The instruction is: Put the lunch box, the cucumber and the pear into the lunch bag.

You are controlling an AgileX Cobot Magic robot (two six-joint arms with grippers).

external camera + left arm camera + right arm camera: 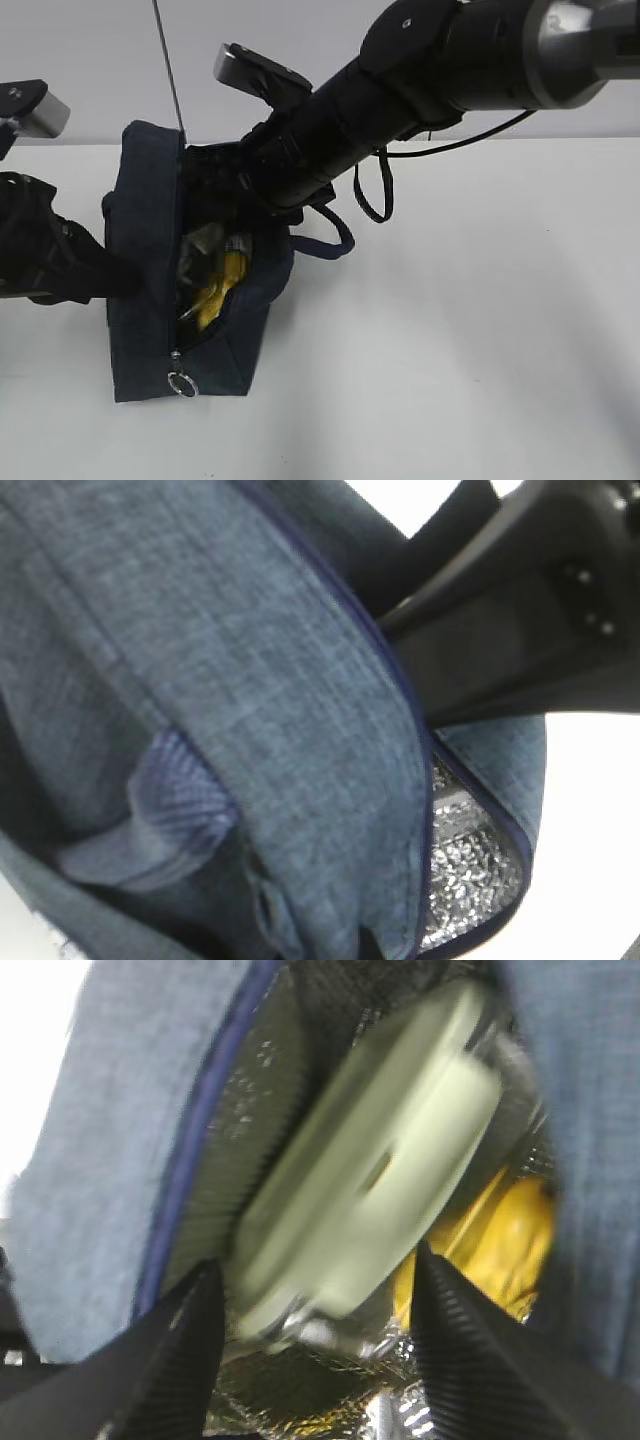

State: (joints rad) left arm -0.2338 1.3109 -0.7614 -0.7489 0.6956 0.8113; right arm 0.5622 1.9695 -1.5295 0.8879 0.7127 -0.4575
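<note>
One soft navy lunch bag stands slumped on the table, best held by its stiff zipper rim. The right gripper, fingers apart, sits in the mouth; the left gripper is shut. One rigid, light lunch box lies inside, unheld. One firm pear shows at 4 o'clock of it. No cucumber is visible.

One lunch bag, one lunch box, one pear.
</note>
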